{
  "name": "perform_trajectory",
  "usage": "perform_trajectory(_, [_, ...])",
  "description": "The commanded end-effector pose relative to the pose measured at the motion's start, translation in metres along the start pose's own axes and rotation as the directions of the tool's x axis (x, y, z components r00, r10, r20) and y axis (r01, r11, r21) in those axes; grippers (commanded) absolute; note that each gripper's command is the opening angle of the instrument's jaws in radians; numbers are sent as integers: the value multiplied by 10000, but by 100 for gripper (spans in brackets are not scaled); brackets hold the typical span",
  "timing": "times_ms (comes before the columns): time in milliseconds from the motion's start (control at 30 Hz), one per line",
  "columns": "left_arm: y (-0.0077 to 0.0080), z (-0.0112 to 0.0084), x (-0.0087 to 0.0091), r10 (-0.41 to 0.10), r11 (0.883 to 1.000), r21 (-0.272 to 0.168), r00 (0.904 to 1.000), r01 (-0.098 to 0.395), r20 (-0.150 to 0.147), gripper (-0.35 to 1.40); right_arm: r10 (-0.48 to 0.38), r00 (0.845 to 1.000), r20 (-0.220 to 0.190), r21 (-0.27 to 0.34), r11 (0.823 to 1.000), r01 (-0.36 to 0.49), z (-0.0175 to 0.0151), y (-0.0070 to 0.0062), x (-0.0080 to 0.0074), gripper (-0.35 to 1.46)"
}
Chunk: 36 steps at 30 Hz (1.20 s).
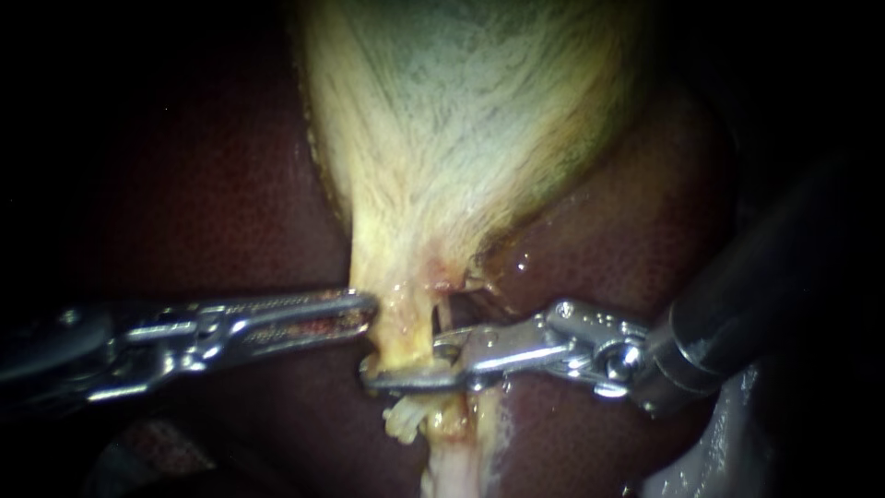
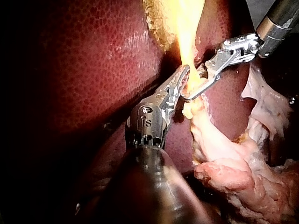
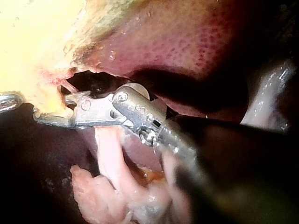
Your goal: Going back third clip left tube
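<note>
The left instrument [image 1: 364, 309] comes in level from the left. Its jaws lie almost together, pinching the left edge of the gallbladder [image 1: 461, 138] just where the pale yellow sac narrows to its lower end. Dark red liver [image 1: 203, 203] lies behind the shaft and on both sides of the sac. Just right of those jaws, the left tube [image 1: 401, 332] runs down from the narrow end as a yellowish strand. A dark slit [image 1: 435, 318] parts it from the tissue to its right. The right instrument [image 1: 406, 364] reaches in from the right, its jaws standing apart around this tube. The lower jaw crosses in front of the tube and its tip shows past the tube's left side, below the left instrument's tip. The upper jaw goes into the slit. Below the jaws hang pale frayed shreds [image 1: 406, 420]. In the left wrist view a lumpy pink flap [image 2: 233, 172] lies beside the tube, under the right instrument
</note>
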Motion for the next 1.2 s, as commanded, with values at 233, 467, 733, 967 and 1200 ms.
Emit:
perform_trajectory(233, [0,-1,0,-2,10000,6,10000,2,-2,-35,51,10000,0,-5,10000,-51,2,-2,0,13])
perform_trajectory(467, [0,-2,0,-1,10000,7,10000,1,-2,-35,-897,9959,-69,-229,9957,895,2,-1,0,50])
perform_trajectory(733, [-1,-3,0,-2,10000,8,10000,2,-3,-35,-1716,9851,-143,-605,9835,1704,-16,6,-6,55])
perform_trajectory(967, [-1,-5,0,1,10000,14,10000,-1,-6,-35,-2369,9715,-111,-705,9693,2356,-49,2,-17,58])
perform_trajectory(1200, [0,-4,0,1,10000,17,10000,-1,-7,-35,-3374,9414,-38,-592,9398,3366,-90,-11,-14,57])
